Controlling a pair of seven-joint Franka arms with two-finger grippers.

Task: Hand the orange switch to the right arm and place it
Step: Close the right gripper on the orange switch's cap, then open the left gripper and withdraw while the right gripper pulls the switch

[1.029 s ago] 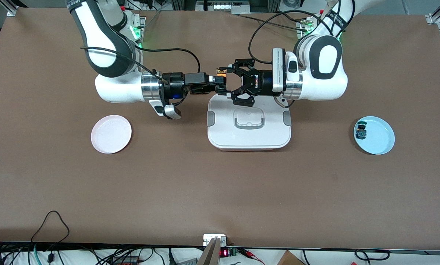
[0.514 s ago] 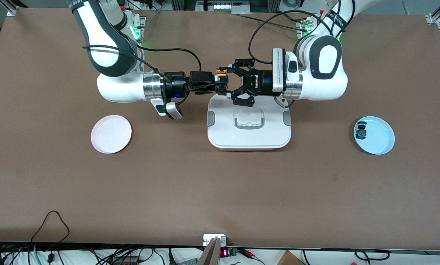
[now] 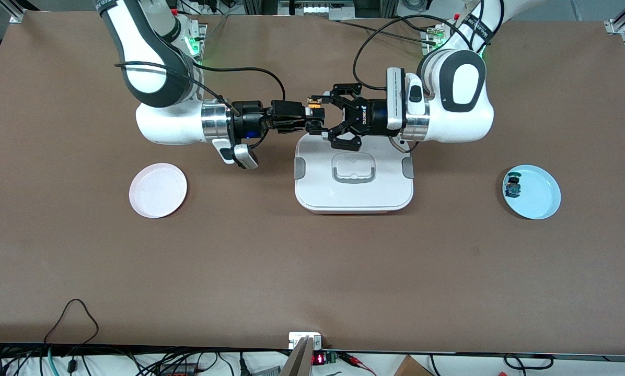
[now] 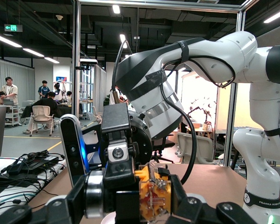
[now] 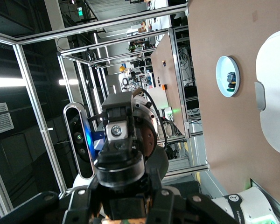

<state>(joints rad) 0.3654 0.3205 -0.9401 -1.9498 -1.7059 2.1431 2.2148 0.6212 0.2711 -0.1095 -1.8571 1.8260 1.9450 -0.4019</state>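
Note:
The orange switch point(image 3: 316, 107) hangs in the air between the two grippers, over the white box's edge nearest the robots' bases. My left gripper point(image 3: 320, 116), the wide black claw, is shut on the switch and holds it by its ends. In the left wrist view the switch's orange body point(image 4: 154, 198) shows its metal contacts. My right gripper point(image 3: 307, 119), slim and black, points straight at the left gripper and reaches the switch. It fills the left wrist view point(image 4: 116, 154), just beside the switch.
A white lidded box point(image 3: 353, 203) sits mid-table below the grippers. A pink plate point(image 3: 158, 190) lies toward the right arm's end. A light blue plate point(image 3: 541, 194) toward the left arm's end holds a blue-green switch point(image 3: 512, 187).
My right gripper has moved closer to the switch and closed on it. The left gripper and the switch have stayed in place.

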